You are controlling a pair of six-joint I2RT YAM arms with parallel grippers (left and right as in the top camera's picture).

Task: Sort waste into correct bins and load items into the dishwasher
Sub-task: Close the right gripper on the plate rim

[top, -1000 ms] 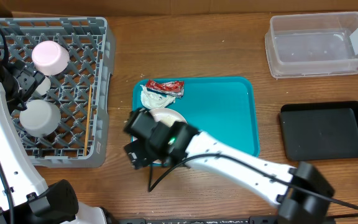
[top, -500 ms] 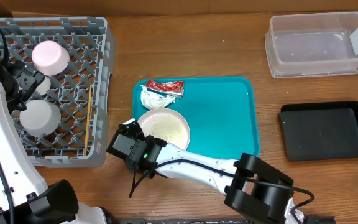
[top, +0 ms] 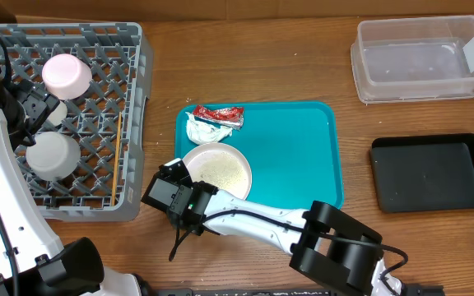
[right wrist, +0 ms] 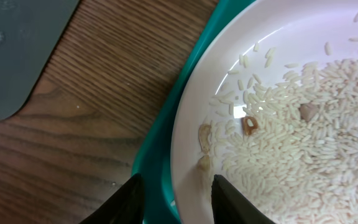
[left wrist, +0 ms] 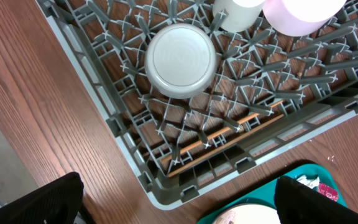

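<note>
Plate [right wrist: 194,115] w/ rice [right wrist: 303,143] — R gripper [right wrist: 179,199] straddles rim, grip unclear; L gripper [left wrist: 179,202] open

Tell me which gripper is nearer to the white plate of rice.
Right. The right gripper has its jaws straddling the plate at its left rim, on the teal tray. The left gripper hangs open over the dish rack, well off to the plate's left.

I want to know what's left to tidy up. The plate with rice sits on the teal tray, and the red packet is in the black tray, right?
Not quite. The red packet is not in the black tray. It lies at the far left corner of the teal tray, beside the white napkin, as the overhead view shows. The plate with rice is on the teal tray, as you said.
</note>
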